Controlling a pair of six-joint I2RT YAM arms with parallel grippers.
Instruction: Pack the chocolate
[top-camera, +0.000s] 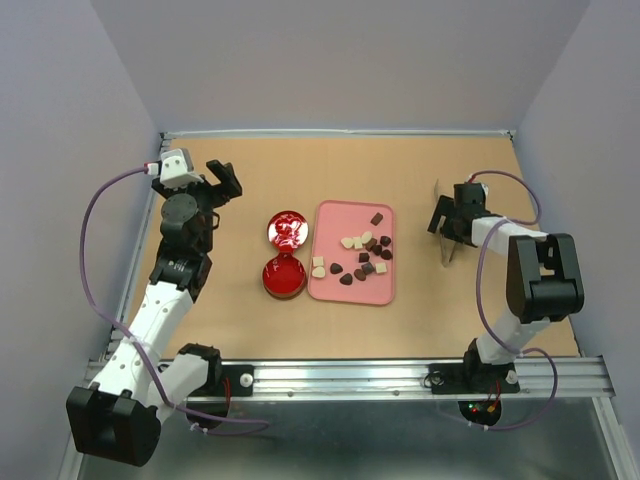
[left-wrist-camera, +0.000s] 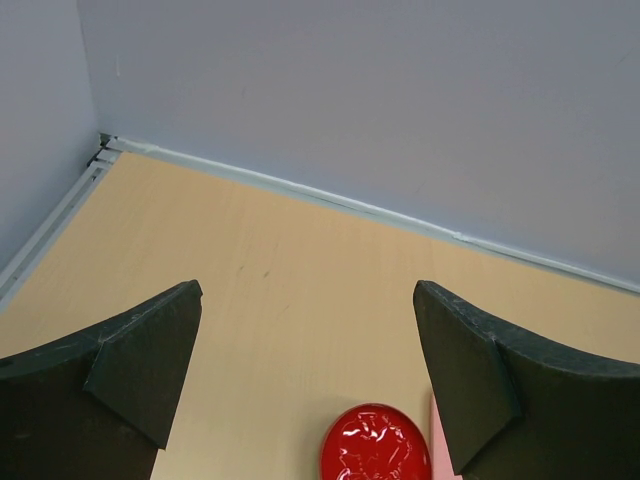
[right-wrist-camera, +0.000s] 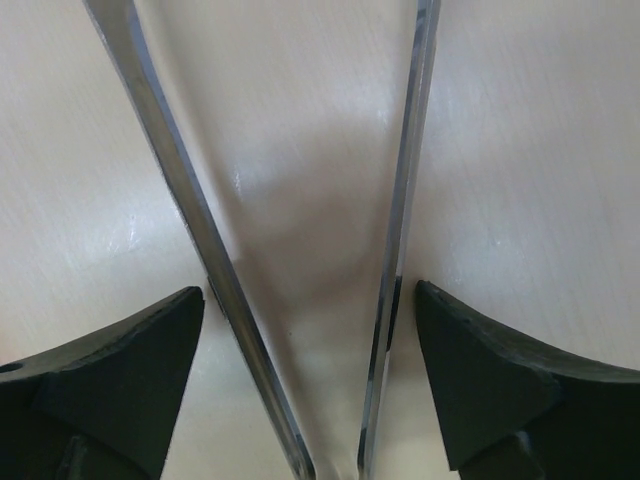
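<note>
Metal tongs (right-wrist-camera: 192, 210) inside wide-open right gripper (right-wrist-camera: 309, 290)

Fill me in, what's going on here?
Packing hasn't started. The chocolates sit on the pink tray, with the red tin lying open beside it. The right gripper straddles the tongs on the table, fingers open either side. The left gripper hovers open, holding nothing.
</note>
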